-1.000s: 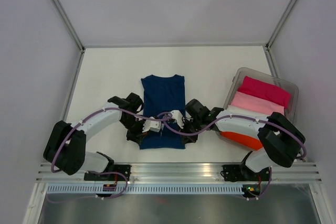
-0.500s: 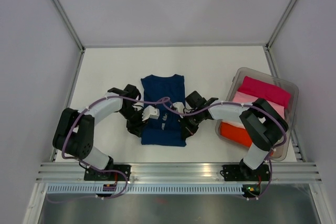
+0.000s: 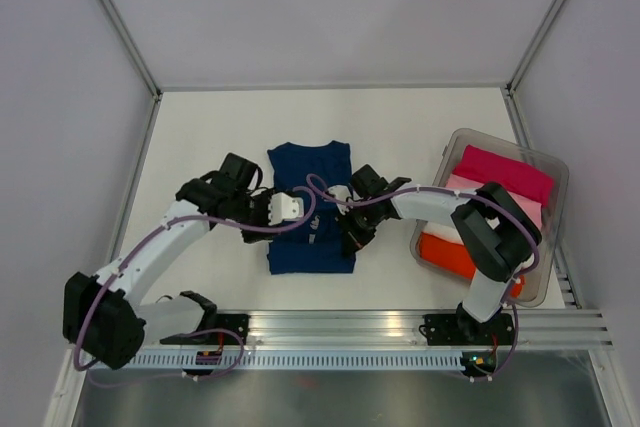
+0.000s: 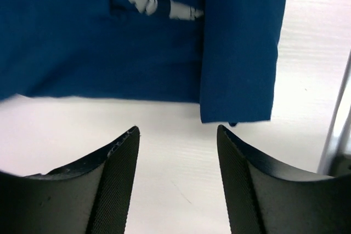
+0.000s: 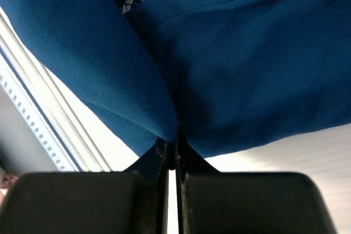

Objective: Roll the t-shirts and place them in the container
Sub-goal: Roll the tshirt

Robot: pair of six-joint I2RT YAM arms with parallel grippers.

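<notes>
From above, the navy shirt [image 3: 310,162] lies on the table [image 3: 200,127]; with only the right tool [image 3: 350,237] gripping, its fold could skew or slump back. The left wrist view shows the left tool [image 4: 178,135] released and empty beside the shirt's edge, where a second ago it was clenched over the shirt. The right wrist view shows a pinch of navy cloth clamped tight.

Bright, even light casts faint shadows; wrist views blur up close, the table [image 4: 164,152] glaring beside the navy tee [image 4: 236,53].
</notes>
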